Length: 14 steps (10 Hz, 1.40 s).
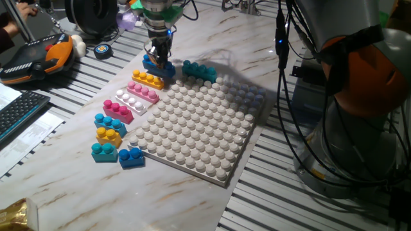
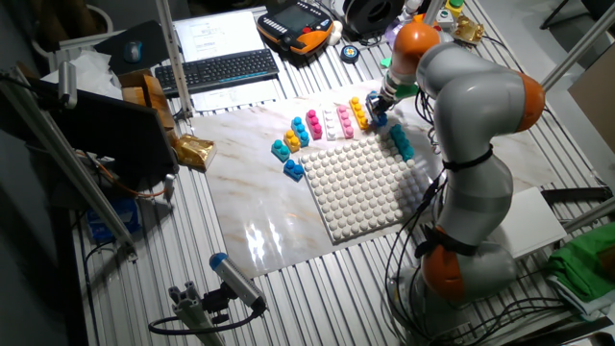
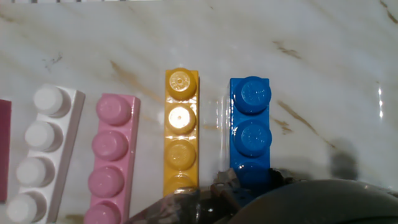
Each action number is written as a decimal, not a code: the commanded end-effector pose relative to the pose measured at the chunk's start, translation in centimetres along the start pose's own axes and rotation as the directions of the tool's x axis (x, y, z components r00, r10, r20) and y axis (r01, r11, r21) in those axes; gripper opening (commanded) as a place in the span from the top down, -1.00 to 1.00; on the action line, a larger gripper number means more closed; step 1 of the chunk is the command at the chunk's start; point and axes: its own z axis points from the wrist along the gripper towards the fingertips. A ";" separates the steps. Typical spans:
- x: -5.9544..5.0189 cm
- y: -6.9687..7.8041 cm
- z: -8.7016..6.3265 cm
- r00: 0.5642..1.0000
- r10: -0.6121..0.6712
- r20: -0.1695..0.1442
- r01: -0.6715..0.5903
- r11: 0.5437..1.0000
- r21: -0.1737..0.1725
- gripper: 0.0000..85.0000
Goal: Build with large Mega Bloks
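Observation:
The long Mega Bloks lie in a row on the marble table left of the baseplate (image 1: 199, 122): magenta (image 1: 117, 110), white (image 1: 131, 101), pink (image 1: 142, 92) and orange-yellow (image 1: 148, 79), with the blue (image 1: 158, 69) one held just above the table. A teal one (image 1: 199, 70) rests at the baseplate's far corner. My gripper (image 1: 159, 59) stands straight down over the blue brick. In the hand view the gripper (image 3: 249, 183) covers the near end of the blue brick (image 3: 250, 130), with dark fingers against both its sides, shut on it. The orange-yellow (image 3: 181, 134), pink (image 3: 115, 158) and white (image 3: 43, 149) bricks lie parallel to its left.
Several short bricks sit near the baseplate's front-left corner: teal-blue (image 1: 107, 122), yellow (image 1: 108, 135), teal (image 1: 104, 151), blue (image 1: 131, 157). A keyboard (image 1: 19, 112) and an orange-black pendant (image 1: 38, 58) lie at the left. The arm's base (image 1: 359, 96) rises at the right.

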 end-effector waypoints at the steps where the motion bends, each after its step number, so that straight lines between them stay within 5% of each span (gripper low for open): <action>1: 0.2 0.2 -0.6 1.000 -0.001 -0.005 0.001 1.000 0.003 0.98; 3: 1.5 1.0 -2.5 1.000 0.005 -0.020 -0.005 1.000 0.005 0.98; 6: 5.3 2.0 -4.2 1.000 0.014 -0.024 -0.014 1.000 0.006 0.98; 9: 8.6 1.8 -4.4 1.000 0.001 -0.026 -0.001 1.000 -0.009 0.98; 14: 12.0 1.9 -4.1 0.999 -0.017 -0.052 0.016 1.000 -0.021 0.98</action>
